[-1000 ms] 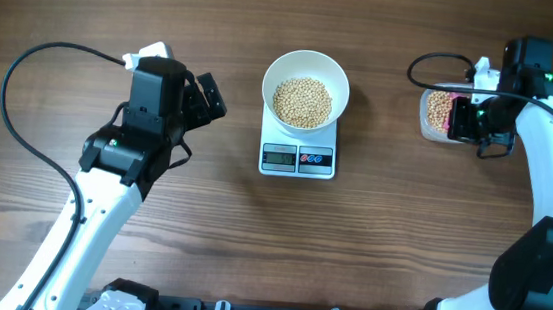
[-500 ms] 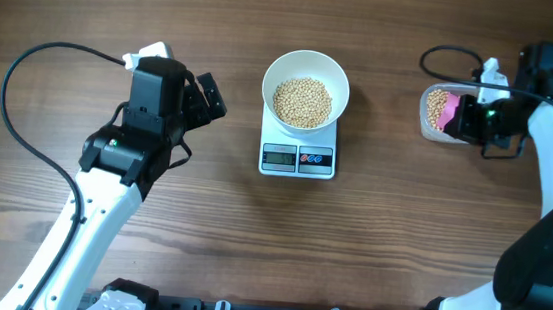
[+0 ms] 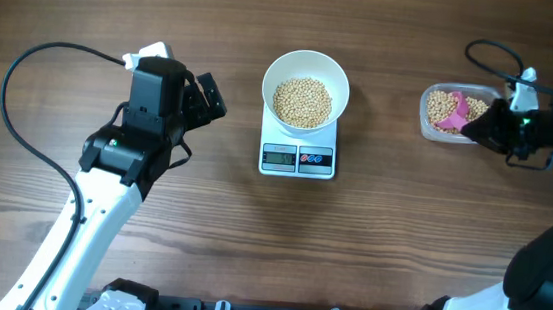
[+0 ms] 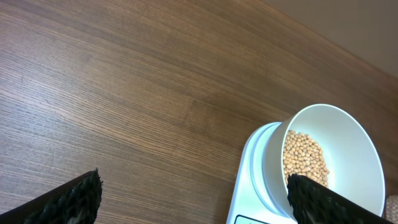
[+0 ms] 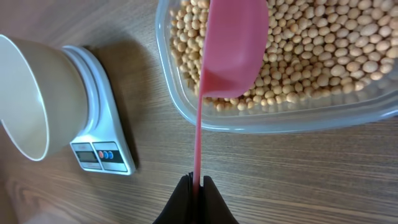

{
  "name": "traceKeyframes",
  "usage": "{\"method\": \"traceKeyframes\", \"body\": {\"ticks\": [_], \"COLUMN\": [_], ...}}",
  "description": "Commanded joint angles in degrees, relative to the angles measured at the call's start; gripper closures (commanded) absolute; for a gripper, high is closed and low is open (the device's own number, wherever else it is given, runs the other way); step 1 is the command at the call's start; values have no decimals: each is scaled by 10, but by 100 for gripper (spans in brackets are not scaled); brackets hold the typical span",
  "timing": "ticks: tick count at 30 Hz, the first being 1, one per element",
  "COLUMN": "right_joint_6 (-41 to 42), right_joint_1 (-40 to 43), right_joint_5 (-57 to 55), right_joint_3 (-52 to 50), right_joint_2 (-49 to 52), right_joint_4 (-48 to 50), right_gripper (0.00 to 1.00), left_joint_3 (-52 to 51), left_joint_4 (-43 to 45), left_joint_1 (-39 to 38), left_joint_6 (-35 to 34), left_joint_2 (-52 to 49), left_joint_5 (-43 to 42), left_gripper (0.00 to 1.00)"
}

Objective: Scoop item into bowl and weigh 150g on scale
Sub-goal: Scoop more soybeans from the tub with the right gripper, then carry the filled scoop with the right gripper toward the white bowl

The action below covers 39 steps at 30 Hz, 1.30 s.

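Right of the scale, the right hand pinches shut on the thin handle end of the pink scoop, cup over the soybeans. Light and stiff, it probably spills if tilted. Left of the scale, the left hand gapes empty.

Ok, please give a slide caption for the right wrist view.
Right gripper holds a pink scoop at the container of soybeans; scale and white bowl at left.
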<state>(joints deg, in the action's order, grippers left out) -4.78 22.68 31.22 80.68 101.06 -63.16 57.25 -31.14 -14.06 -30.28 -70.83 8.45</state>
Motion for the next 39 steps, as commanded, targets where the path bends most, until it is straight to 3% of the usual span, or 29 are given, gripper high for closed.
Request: {"method": "traceKeyframes", "body": {"ticks": [1, 22, 27, 39], "right_joint_6": [-12, -117, -119, -231], "right_joint_1": [24, 170, 181, 182], "right_joint_5": [51, 252, 257, 321], "right_joint_3": [-6, -6, -6, -6], "right_joint_2": [8, 66, 66, 66], "right_joint_4": [-1, -72, -89, -183], "right_gripper": [96, 96, 96, 96], "left_joint_3": [1, 1, 1, 1], "left_joint_4": [0, 0, 0, 0], "left_joint_1": [5, 5, 5, 5], "left_joint_6": [0, 0, 0, 0], "left_joint_2": [-2, -2, -2, -2], "left_joint_5": [-1, -1, -1, -1], "left_gripper": [0, 0, 0, 0]}}
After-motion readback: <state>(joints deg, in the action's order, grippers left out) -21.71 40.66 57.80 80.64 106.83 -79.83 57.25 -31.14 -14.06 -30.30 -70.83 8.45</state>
